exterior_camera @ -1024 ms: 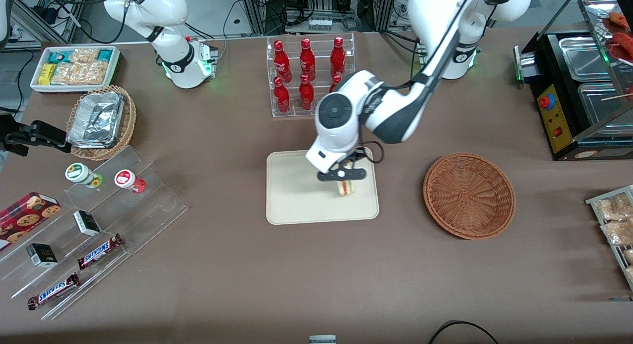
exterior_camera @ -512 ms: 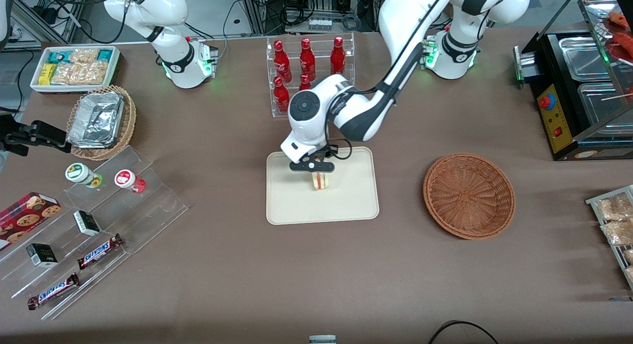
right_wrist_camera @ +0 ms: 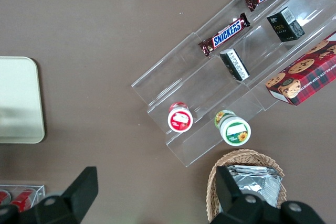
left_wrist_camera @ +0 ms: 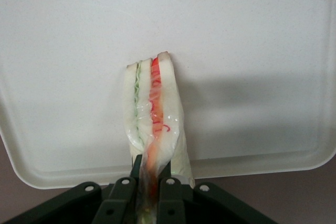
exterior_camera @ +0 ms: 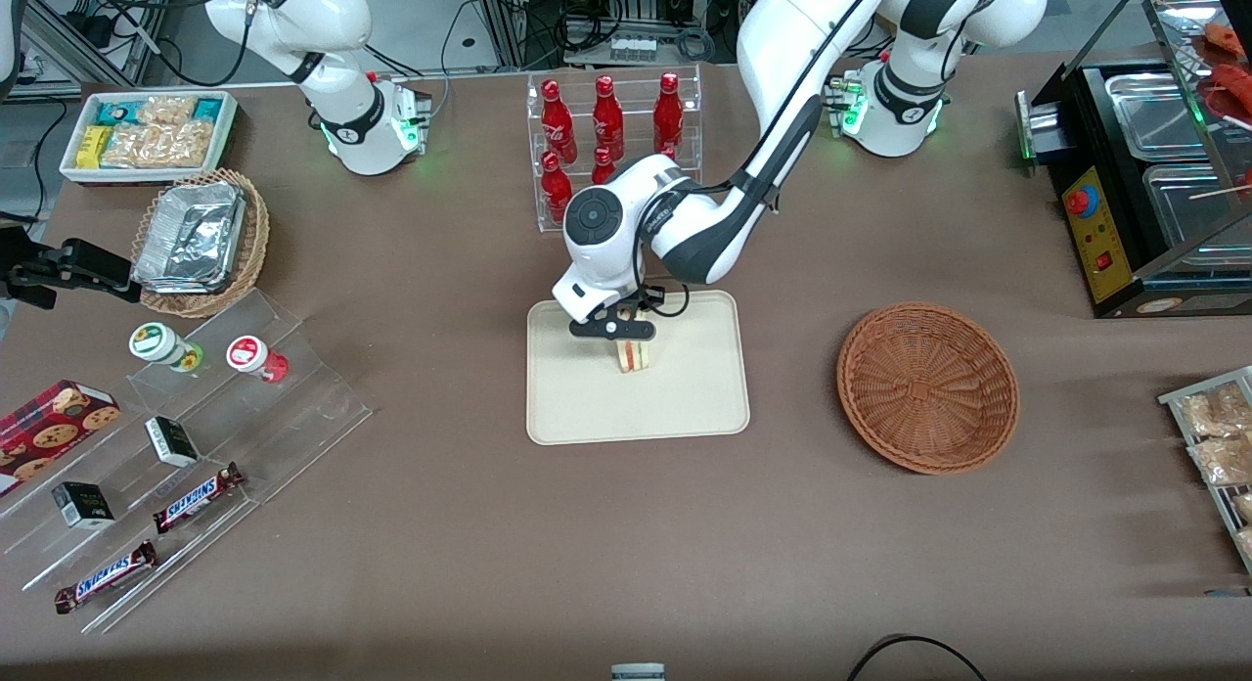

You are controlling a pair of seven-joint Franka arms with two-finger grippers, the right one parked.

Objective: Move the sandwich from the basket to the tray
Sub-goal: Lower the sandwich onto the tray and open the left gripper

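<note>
Over the tray [exterior_camera: 587, 407], near the edge farthest from the front camera, the hand [exterior_camera: 626, 335] is clamped on the top of the sandwich [exterior_camera: 634, 357], fingers [left_wrist_camera: 124, 196] pinching the wrapped wedge. Change: over the last second the hand has carried it from the tray's basket-side edge toward the middle and lowered clearly; now nearly settled. Sandwich hangs directly under the hand, filling edge toward the tray. Basket [exterior_camera: 927, 387] sits on the desk [exterior_camera: 626, 534], toward the working arm's end. Judgement: transfer done, release pending.
</note>
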